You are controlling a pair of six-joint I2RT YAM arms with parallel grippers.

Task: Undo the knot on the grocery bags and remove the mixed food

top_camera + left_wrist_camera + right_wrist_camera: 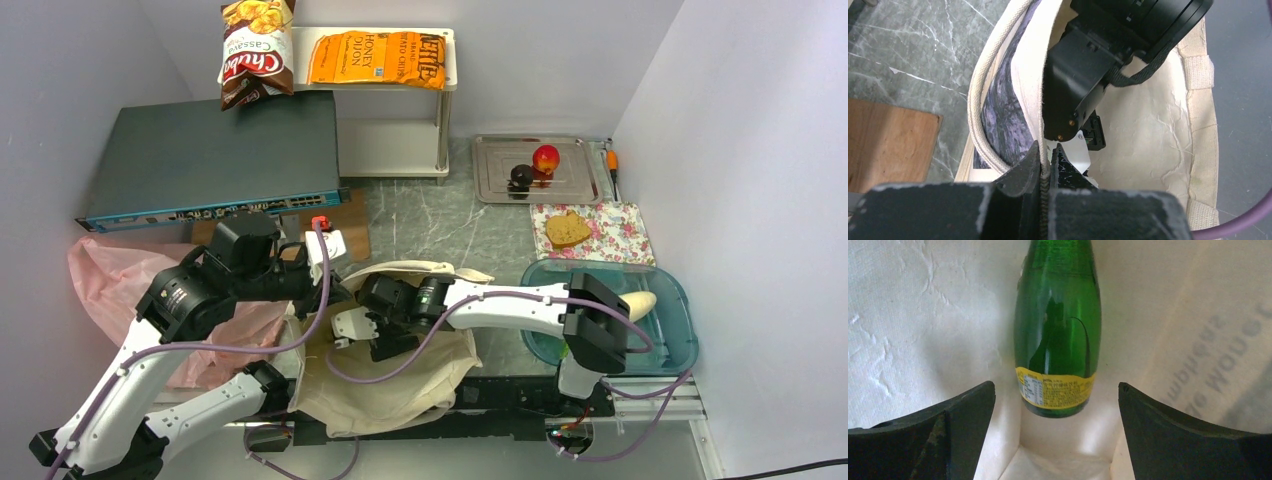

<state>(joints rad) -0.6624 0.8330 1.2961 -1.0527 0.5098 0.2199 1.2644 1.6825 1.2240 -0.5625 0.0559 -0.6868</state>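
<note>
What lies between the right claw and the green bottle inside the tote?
Only the tote's bare pale cloth. The right wrist view shows the open right claw facing the green bottle, with nothing else in the gap.

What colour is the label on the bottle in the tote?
Yellow label on a green bottle; right wrist view.

- A grey-green marbled tabletop (440, 215) carries everything.
- Far left: a flat dark grey metal network box (210, 150) lies on it.
- Far centre: a small white two-tier shelf (441, 130) stands there, with a flat orange chip bag (375, 58) on its top board.
- Far right: a rectangular steel tray (575, 175), and a floral-printed cloth (615, 235) just near of it.
- Near right: a translucent teal plastic bin (680, 320).
- Centre: a brown wooden board (350, 225) by the box's near corner.
- Near centre: a beige canvas tote (400, 385).
- Near left: a crumpled thin pink plastic bag (110, 275).
</note>
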